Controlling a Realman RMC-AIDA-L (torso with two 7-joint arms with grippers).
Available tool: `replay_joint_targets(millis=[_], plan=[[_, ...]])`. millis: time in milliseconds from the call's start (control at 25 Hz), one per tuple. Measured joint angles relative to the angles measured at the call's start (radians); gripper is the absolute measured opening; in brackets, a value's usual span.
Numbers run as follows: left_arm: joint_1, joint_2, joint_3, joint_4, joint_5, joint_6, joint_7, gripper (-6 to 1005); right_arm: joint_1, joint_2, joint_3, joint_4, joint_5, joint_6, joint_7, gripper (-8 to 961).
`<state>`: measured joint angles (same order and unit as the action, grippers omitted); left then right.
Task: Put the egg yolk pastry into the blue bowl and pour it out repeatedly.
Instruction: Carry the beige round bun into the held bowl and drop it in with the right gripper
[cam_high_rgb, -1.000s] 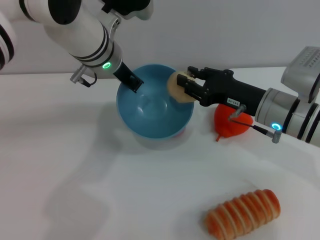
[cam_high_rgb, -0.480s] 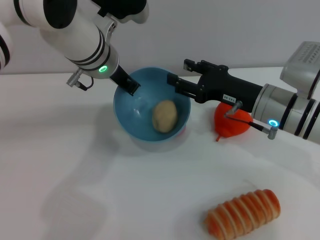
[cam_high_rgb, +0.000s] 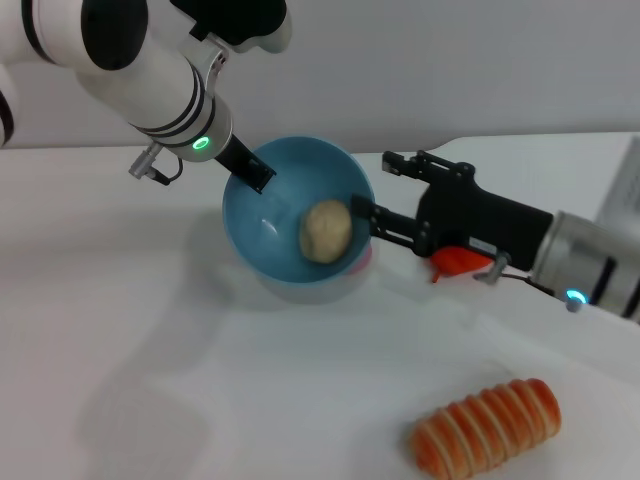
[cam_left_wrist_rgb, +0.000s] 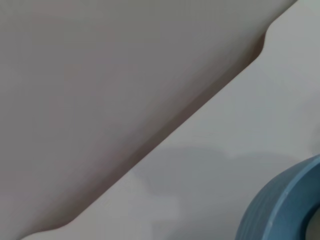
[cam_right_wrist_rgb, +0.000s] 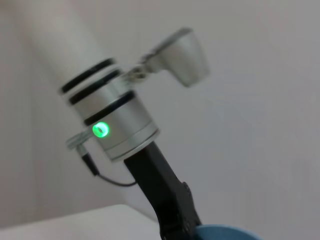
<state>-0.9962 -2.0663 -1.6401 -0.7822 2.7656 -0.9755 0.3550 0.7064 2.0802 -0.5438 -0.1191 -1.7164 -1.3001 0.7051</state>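
Egg yolk pastry (cam_high_rgb: 326, 231): pale beige ball lying loose inside the blue bowl, on the wall nearest the right arm; nothing grips it.
Blue bowl (cam_high_rgb: 262, 225): light-blue, lifted and tilted so its mouth faces forward and up; a shadow lies on the surface beneath it. Its rim (cam_left_wrist_rgb: 280, 202) shows at the edge of the left wrist view.
Left tool (cam_high_rgb: 255, 168): closed on the far-left rim of the bowl, carrying it. Seen also from the right wrist view (cam_right_wrist_rgb: 172, 212).
Right tool (cam_high_rgb: 378, 195): spread wide and empty, just beside the bowl's right rim; one finger (cam_high_rgb: 385, 225) reaches the rim close to the pastry, the other stands apart above it.
Pastry relative to right tool: just inside the rim, near the lower finger, not between the two.
Other items: orange ridged bread roll (cam_high_rgb: 487, 426) near the front of the white surface (cam_high_rgb: 150, 350); red-orange object (cam_high_rgb: 460, 262) partly hidden behind the right arm.
Risk, collision: the right finger sits close enough to the rim that tipping the bowl could strike it.
Risk, rolling: the round pastry may roll away once poured, toward the bread roll or the surface's edge.
Risk, grip: a one-sided rim hold may slip as the bowl tilts further.
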Motion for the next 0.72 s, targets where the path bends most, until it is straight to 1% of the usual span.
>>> replay_joint_targets(millis=[80,160,320,440,560,640,720], plan=[[0.007,0.000,0.001,-0.005,0.000,0.007,0.001,0,-0.032,0.004,0.005,0.011,0.054,-0.018,-0.113,659],[0.014,0.000,0.003,-0.009,0.000,0.008,0.001,0,-0.062,0.005,0.010,0.035,0.175,-0.029,-0.220,659],[0.026,-0.001,0.009,-0.019,0.000,0.008,0.001,-1,-0.096,0.005,0.011,0.104,0.382,-0.070,-0.437,659],[0.032,-0.001,0.010,-0.025,0.000,0.009,-0.001,-1,-0.109,0.005,0.028,0.172,0.502,-0.122,-0.563,659],[0.037,-0.002,0.011,-0.029,-0.001,0.018,-0.004,-1,-0.115,0.005,0.065,0.252,0.617,-0.137,-0.625,659],[0.042,-0.003,0.015,-0.037,-0.002,0.025,-0.003,-1,-0.133,0.005,0.101,0.300,0.658,-0.151,-0.694,659],[0.057,-0.004,0.039,-0.059,-0.011,0.034,-0.004,0,-0.161,0.006,0.152,0.344,0.675,-0.179,-0.774,659]])
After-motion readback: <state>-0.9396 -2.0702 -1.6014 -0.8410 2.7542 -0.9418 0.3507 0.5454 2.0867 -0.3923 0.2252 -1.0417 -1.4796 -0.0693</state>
